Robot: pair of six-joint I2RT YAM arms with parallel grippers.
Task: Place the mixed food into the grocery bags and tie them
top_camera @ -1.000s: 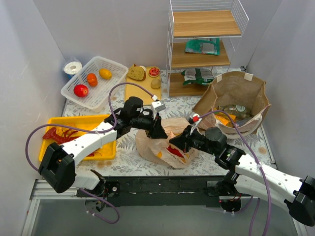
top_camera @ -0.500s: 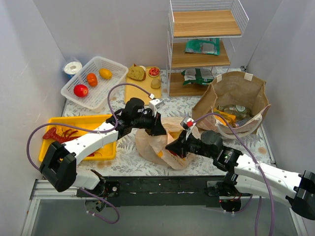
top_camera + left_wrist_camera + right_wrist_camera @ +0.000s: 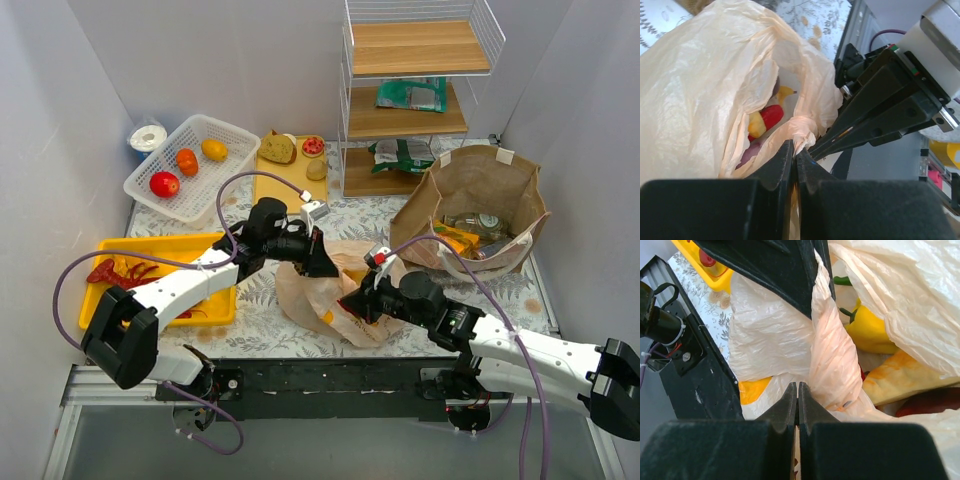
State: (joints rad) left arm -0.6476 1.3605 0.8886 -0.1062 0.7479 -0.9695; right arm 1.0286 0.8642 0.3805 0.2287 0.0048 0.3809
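The peach plastic grocery bag (image 3: 305, 292) lies crumpled mid-table, holding mixed food: a yellow pepper (image 3: 870, 330), an orange packet (image 3: 902, 374) and a red-and-yellow piece (image 3: 765, 119). My left gripper (image 3: 322, 264) is shut on a bunched strip of the bag's plastic (image 3: 801, 131). My right gripper (image 3: 350, 303), just in front of it, is shut on the same bag, with a twisted handle strand (image 3: 830, 345) running up to the left fingers (image 3: 785, 270). The brown paper grocery bag (image 3: 500, 170) stands open at the right with a bottle (image 3: 478, 222) inside.
A white basket (image 3: 225, 130) of tomatoes and a lemon sits back left. Next to it is a yellow board (image 3: 282, 185) with bread. A yellow tray (image 3: 215, 305) with a red lobster lies front left. A wire shelf (image 3: 410, 120) holds green packets.
The right gripper has moved down with its bag strand, close up to the left gripper. The left gripper has closed on the bag's plastic and shifted slightly back.
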